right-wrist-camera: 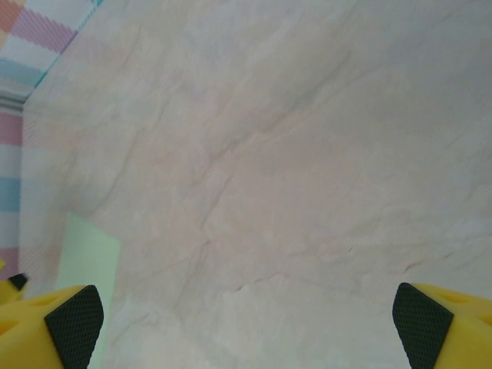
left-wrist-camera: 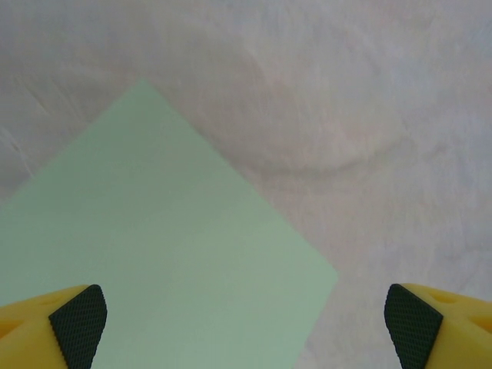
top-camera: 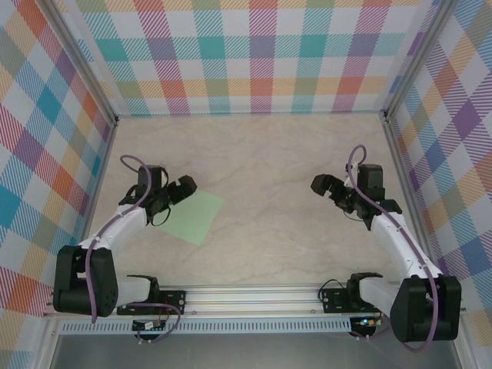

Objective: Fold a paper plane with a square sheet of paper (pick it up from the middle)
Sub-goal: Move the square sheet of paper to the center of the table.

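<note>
Under left gripper [top-camera: 187, 187] (jaws wide) | square sheet of paper [top-camera: 196, 219] flat

The desk [top-camera: 292, 161] has a pale beige top with a marbled look, and faint darker veins run across it. One square sheet of paper [top-camera: 196, 217] lies flat on it, left of the middle and nearer the front edge than the back. The sheet is plain pale green, unfolded and unmarked. It sits at an angle to the desk's edges, with one corner pointing toward the middle. In the top view its left part is covered from above. A metal rail [top-camera: 261, 296] runs along the front edge.
</note>
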Motion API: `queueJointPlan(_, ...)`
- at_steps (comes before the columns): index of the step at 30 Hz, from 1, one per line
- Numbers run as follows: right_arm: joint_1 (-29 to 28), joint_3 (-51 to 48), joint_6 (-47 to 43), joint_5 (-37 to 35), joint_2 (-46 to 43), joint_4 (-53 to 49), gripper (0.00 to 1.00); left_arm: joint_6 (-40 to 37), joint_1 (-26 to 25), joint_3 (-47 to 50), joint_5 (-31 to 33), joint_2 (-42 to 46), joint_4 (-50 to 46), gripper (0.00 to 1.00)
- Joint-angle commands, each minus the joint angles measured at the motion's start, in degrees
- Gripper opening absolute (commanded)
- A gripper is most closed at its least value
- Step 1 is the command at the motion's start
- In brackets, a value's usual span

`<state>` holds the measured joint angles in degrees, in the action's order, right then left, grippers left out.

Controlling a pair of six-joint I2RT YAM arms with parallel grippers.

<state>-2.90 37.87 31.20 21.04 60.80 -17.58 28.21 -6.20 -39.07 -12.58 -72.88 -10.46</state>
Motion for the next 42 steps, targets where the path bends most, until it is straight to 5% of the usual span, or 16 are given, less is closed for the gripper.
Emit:
queueJointPlan(1, -0.53, -2.14, 3.58, 10.31, -3.54, -0.75, 1.0, 2.06, -2.6, 0.67, -5.39, 0.25, -8.14, 0.95)
queueJointPlan(6, -1.97, -4.63, 3.68, 14.38, -5.74, -1.54, 1.0, 4.06, -5.06, 3.33, -0.98, 1.99, -14.32, 0.96)
queueJointPlan(19, -9.23, -8.17, 3.23, 15.21, -3.4, -1.93, 1.0, 15.03, -18.53, 6.86, -2.16, -6.48, -2.78, 0.96)
queueJointPlan(30, -12.1, -8.5, 4.84, 15.05, 1.12, 0.86, 1.0, 24.87, -32.34, -1.92, -2.53, -19.33, 7.78, 0.97)
queueJointPlan(34, -13.18, -8.06, 6.3, 14.06, 2.3, 1.82, 1.0, 24.26, -34.57, -6.11, 0.07, -20.73, 5.2, 0.97)
queueJointPlan(42, -18.71, -4.06, 8.3, 11.77, 8.18, 5.01, 1.0, 19.92, -32.42, -7.82, 11.96, -7.12, -10.83, 1.0)
